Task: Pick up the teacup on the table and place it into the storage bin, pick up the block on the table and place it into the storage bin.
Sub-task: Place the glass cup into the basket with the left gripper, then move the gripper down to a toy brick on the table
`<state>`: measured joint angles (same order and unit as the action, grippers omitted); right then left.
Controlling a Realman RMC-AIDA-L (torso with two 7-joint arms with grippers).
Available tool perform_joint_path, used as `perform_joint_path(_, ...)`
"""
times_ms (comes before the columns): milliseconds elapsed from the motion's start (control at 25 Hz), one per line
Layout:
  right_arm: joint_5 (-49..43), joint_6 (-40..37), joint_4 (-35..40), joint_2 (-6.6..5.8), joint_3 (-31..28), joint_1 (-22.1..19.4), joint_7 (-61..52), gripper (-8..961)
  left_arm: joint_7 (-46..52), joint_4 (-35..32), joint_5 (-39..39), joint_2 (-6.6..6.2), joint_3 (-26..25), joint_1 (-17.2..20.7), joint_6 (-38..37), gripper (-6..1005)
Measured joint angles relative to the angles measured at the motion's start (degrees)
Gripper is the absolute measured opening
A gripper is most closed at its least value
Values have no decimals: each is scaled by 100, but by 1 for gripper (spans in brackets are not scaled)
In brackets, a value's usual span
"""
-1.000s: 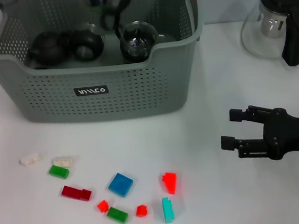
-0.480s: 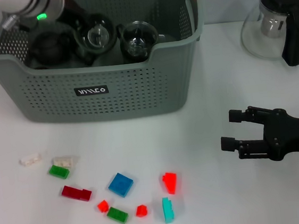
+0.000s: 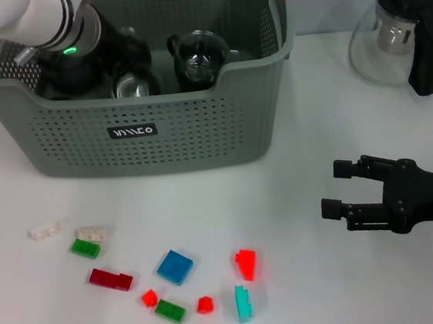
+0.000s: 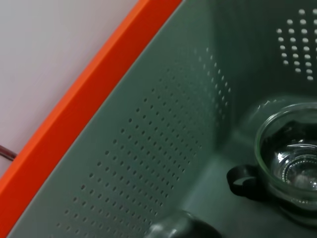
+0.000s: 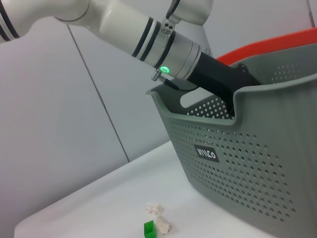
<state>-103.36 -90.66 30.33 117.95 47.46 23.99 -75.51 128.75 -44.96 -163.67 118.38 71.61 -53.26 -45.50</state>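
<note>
Your left gripper (image 3: 125,67), grip unreadable, reaches into the storage bin (image 3: 151,130) beside a teacup (image 3: 199,55); right gripper (image 3: 335,188) idles spread, blocks (image 3: 174,266) remain

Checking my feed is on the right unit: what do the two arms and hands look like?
Left arm: glossy white shell, black bands, silver cuff with a lit green light, black wrist section. Right hand: matte black, two blocky fingers, small white label with printed digits.
</note>
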Motion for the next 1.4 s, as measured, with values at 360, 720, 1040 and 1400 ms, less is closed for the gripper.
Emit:
perform_joint_path(360, 0, -1, 0, -5, 0, -20, -8, 926, -45, -1028, 304, 183, -455, 326, -389, 457)
perform_joint_path(720, 0, 7, 0, -9, 0, -29, -8, 926, -1455, -1647, 5233, -240, -3432, 1112, -3355, 473)
perform_joint_path(1040, 3, -37, 0, -9, 8, 9, -66, 926, -2850, -98, 5672, -485, -4840, 1437, -6006, 459)
perform_joint_path(1400, 1, -37, 5, -9, 43, 26, -92, 926, -4079, -750, 3484, -167, -4574, 2166, -6704, 459)
